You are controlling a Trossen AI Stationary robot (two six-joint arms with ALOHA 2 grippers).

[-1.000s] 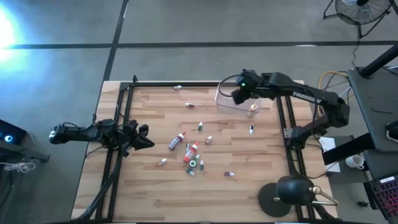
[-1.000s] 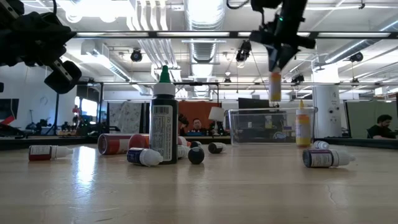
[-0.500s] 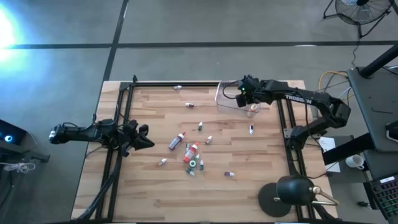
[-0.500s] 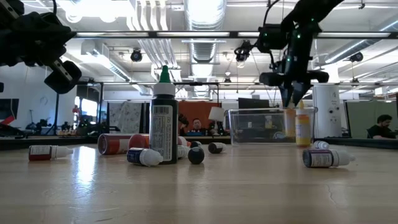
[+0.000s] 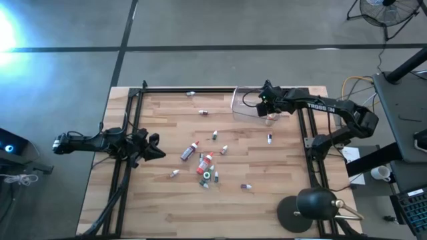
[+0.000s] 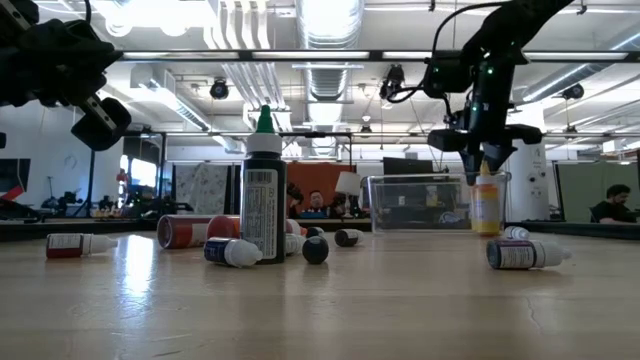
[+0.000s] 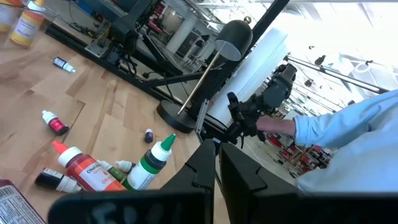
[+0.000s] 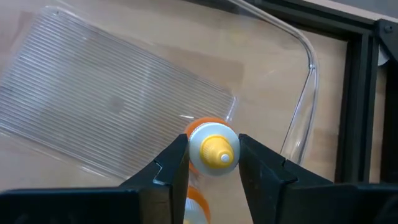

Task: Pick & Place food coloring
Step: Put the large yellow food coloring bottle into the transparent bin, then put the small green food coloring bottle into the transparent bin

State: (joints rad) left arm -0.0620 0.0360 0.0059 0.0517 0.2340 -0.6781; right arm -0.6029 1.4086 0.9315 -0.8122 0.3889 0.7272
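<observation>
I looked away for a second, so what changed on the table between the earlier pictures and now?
The right gripper came down from above the clear plastic box, lowering the orange-yellow dropper bottle upright into it; its fingers are still around the cap. The left gripper and the scattered small bottles stayed put.

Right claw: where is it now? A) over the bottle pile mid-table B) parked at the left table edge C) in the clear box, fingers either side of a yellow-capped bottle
C: right claw straddles the yellow-capped bottle standing in the clear box.
</observation>
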